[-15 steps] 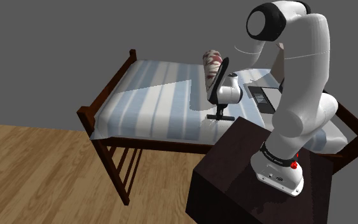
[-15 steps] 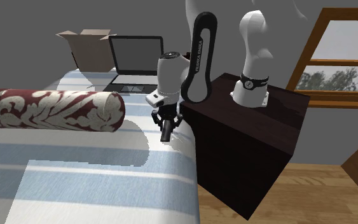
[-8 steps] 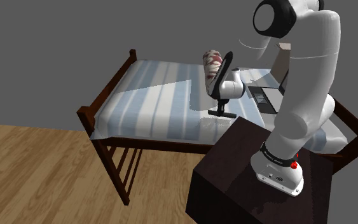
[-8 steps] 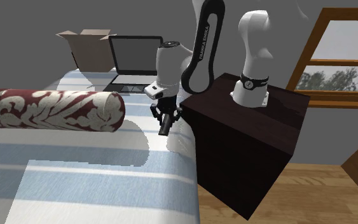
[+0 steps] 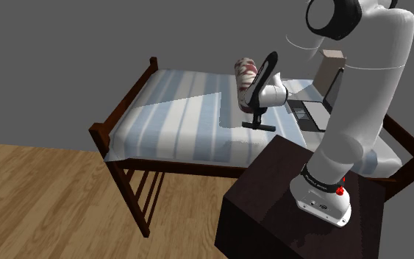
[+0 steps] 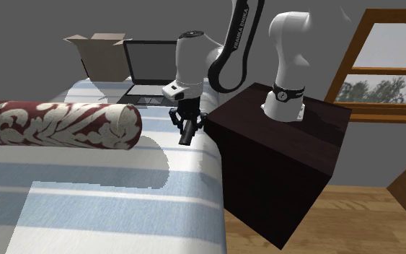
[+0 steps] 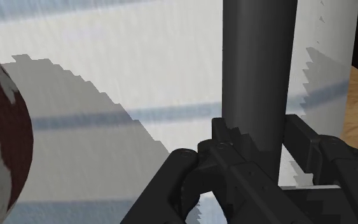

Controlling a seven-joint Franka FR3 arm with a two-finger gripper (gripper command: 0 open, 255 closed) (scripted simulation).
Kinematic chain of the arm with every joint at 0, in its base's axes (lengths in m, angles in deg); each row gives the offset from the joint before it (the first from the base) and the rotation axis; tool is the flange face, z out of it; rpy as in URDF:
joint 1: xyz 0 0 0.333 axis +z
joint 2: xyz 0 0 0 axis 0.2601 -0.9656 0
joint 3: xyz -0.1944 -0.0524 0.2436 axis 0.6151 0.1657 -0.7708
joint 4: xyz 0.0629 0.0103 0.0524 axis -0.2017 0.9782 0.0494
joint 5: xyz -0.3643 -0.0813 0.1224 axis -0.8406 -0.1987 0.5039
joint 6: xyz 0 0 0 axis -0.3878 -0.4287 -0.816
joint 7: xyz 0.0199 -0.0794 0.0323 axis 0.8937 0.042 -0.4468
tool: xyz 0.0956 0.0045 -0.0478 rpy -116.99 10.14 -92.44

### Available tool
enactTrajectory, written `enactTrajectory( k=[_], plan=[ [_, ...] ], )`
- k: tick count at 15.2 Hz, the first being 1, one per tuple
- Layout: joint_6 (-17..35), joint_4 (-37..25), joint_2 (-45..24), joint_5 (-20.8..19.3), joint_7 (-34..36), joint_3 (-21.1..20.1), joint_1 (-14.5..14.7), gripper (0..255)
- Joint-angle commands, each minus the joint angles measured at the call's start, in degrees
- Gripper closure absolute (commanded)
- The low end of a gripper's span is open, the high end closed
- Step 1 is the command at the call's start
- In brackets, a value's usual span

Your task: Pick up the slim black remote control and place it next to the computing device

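Note:
A slim black remote (image 6: 187,133) hangs just above the striped bed (image 5: 176,121), clasped in my shut gripper (image 6: 187,121). In the shoulder view the remote (image 5: 260,126) shows as a short dark bar under the gripper (image 5: 259,116). Seen from the wrist, the remote (image 7: 260,70) runs straight out from between the fingers (image 7: 225,137), over the sheet. An open laptop (image 6: 151,72) sits on the bed farther back, behind the gripper; in the shoulder view the laptop (image 5: 312,110) lies to the gripper's right.
A red-and-white patterned bolster (image 6: 57,124) lies across the bed close to the gripper. An open cardboard box (image 6: 96,54) stands behind the laptop. My dark stand (image 6: 280,159) abuts the bed's edge. A wooden-framed window (image 6: 389,68) is on the second exterior view's right.
The gripper has risen off the bed with the remote in it and shifted toward the laptop. The arm's upper links have swung higher.

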Motion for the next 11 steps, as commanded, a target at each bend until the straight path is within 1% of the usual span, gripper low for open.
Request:
enactTrajectory(
  k=[1, 6, 8, 11],
  plan=[
    [-1.59, 0.54, 2.1, -2.58, 1.99, 2.7, 2.2, 255],
    [-5.55, 1.37, 7.27, -10.14, 7.47, 8.27, 6.13, 255],
    [-7.24, 1.55, 9.41, -13.39, 9.78, 9.87, 7.06, 255],
    [-9.93, 1.63, 12.63, -17.99, 13.03, 11.36, 7.65, 255]
  ],
)
